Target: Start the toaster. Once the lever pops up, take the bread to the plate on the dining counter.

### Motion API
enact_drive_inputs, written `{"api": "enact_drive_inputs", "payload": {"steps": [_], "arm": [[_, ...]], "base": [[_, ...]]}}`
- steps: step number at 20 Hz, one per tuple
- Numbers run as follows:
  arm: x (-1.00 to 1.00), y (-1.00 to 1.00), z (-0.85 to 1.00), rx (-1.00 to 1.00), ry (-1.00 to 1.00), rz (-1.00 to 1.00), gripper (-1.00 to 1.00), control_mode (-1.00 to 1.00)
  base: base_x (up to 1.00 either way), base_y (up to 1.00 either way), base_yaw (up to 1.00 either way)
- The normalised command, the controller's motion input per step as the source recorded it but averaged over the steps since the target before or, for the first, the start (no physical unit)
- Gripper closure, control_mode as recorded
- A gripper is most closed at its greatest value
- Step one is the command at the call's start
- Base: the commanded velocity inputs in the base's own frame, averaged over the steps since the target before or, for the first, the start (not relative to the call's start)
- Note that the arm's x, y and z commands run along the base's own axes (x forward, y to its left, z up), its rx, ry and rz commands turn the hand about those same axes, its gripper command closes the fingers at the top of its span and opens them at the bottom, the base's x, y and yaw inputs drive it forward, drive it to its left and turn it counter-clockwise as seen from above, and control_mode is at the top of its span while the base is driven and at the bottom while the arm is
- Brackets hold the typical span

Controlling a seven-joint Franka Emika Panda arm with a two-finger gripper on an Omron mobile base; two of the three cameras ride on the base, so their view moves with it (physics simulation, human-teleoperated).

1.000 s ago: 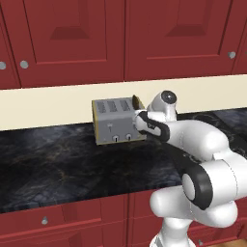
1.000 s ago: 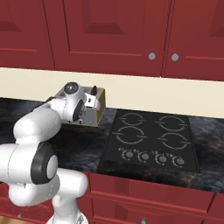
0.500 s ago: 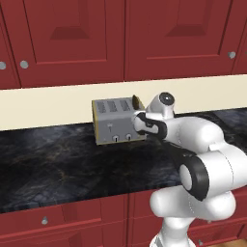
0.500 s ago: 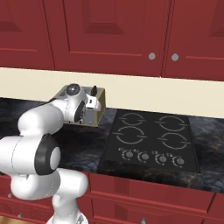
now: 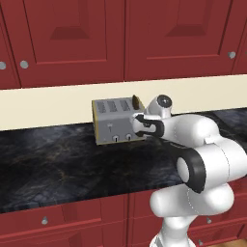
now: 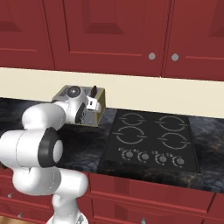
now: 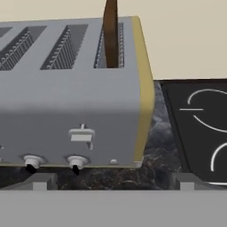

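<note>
The task seems barely begun: the bread [image 7: 111, 33] stands in the toaster's [image 7: 75, 111] rightmost slot, and the lever [image 7: 82, 135] looks unpressed, probably. The gripper [image 7: 113, 181], jaws wide and empty, hangs just before the front; pressing and carrying remain.

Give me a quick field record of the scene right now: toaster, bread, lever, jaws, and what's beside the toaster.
toaster: boxy silver-grey metal four-slot toaster with brassy yellow edges, on the black marbled worktop against the cream wall
bread: thin dark brown slice, upright in the rightmost slot, top sticking out
lever: small pale grey right-hand front slider tab, about midway up the front face
gripper: jaws open, empty, facing the toaster's front, clear of the lever
neighbour: black four-ring cooktop, to the toaster's right
</note>
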Motion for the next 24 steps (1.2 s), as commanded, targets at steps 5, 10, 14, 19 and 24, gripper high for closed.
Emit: {"api": "enact_drive_inputs", "payload": {"steps": [5,10,14,19,24], "arm": [[0.08,0.05,-0.11,0.0,0.0,0.0,-1.0,-1.0],[0.14,0.0,0.0,0.0,0.0,0.0,-1.0,-1.0],[0.21,0.0,0.0,0.0,0.0,0.0,-1.0,-1.0],[0.16,0.0,-0.02,0.0,0.0,0.0,-1.0,-1.0],[0.09,0.0,-0.12,0.0,0.0,0.0,-1.0,-1.0]], "base": [[0.0,0.0,0.0],[0.0,0.0,0.0],[0.0,0.0,0.0],[0.0,0.0,0.0],[0.0,0.0,0.0]]}}
